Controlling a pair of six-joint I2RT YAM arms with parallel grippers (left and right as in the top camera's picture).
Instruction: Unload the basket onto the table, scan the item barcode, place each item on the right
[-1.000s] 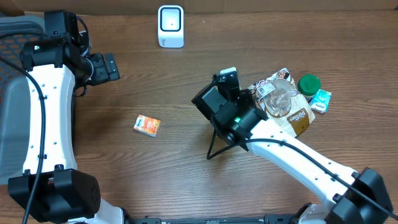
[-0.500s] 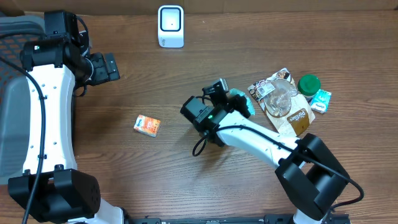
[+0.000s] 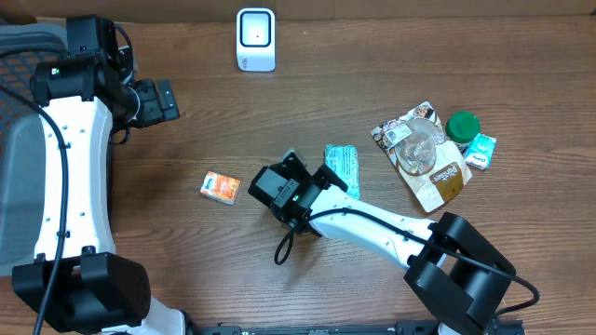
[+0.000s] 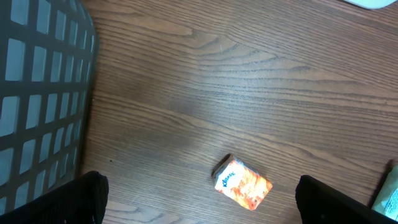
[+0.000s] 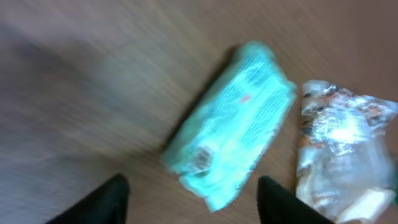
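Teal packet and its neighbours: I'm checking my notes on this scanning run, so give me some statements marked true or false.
1. The teal packet lies flat on the table, with the right gripper open near it. True.
2. The orange pack sits beside the white scanner. False: they are well apart, the scanner at the far edge.
3. The left gripper holds the orange pack. False: it is open and empty.
4. A green cap shows beside the snack bag. True.

Orange Kleenex pack flat on wood table, just ahead of wide-spread left gripper. Grey mesh basket at left edge.
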